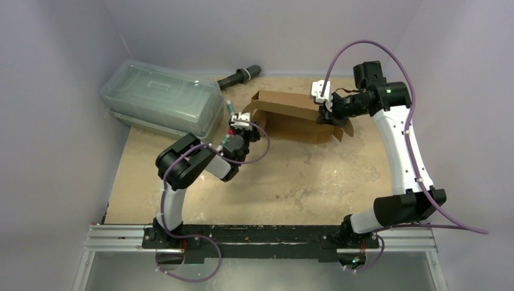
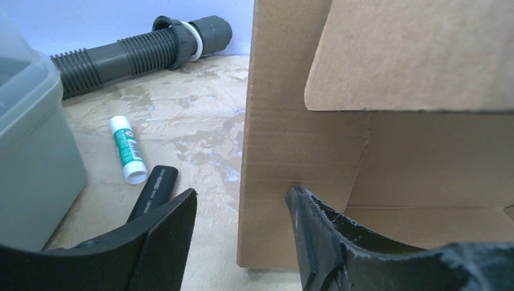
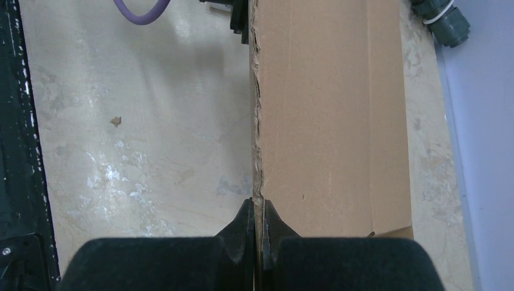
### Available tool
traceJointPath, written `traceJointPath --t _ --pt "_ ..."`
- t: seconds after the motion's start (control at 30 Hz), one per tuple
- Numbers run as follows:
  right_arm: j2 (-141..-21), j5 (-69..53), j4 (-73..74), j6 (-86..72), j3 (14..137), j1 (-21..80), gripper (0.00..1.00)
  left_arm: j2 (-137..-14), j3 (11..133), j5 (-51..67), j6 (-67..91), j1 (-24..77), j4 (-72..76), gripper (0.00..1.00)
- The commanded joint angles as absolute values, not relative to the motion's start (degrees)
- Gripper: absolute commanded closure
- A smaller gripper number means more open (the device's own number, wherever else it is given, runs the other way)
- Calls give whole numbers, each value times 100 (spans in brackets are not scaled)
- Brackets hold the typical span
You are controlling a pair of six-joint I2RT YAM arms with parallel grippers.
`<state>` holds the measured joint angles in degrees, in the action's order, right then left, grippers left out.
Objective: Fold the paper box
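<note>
End effector [image 3: 259, 203] — tight on paper box [image 3: 327, 121]

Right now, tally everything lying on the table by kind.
paper box: 1
clear plastic lidded container: 1
grey ribbed hose: 1
glue stick: 1
black cylinder: 1
Total: 5

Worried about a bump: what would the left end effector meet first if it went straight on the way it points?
The left end effector would probably meet the paper box first: its upright panel stands just ahead of the open jaws; depth unclear.
</note>
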<state>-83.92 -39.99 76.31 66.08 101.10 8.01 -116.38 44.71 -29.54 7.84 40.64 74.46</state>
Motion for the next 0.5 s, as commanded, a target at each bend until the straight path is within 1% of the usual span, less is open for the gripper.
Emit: traceJointPath --t 0.0,0.03,0.1,0.27,0.47 --pt "-8285 -4382 7913 6452 10133 877 100 -11798 4521 -2586 565 4069 8110 36" --pt "-8280 -4392 7916 6444 10135 885 100 -11828 4526 -2445 539 4073 8191 32" --pt "-8271 -4397 7917 6433 10142 888 100 -11881 4540 -2230 419 4070 8310 28" --pt "-8244 -4403 7912 6425 10134 888 100 -11846 4486 -2424 737 3899 8379 24" --pt "-8228 -4414 7916 6442 10118 887 100 -11740 4351 -1511 1314 3544 8551 23"
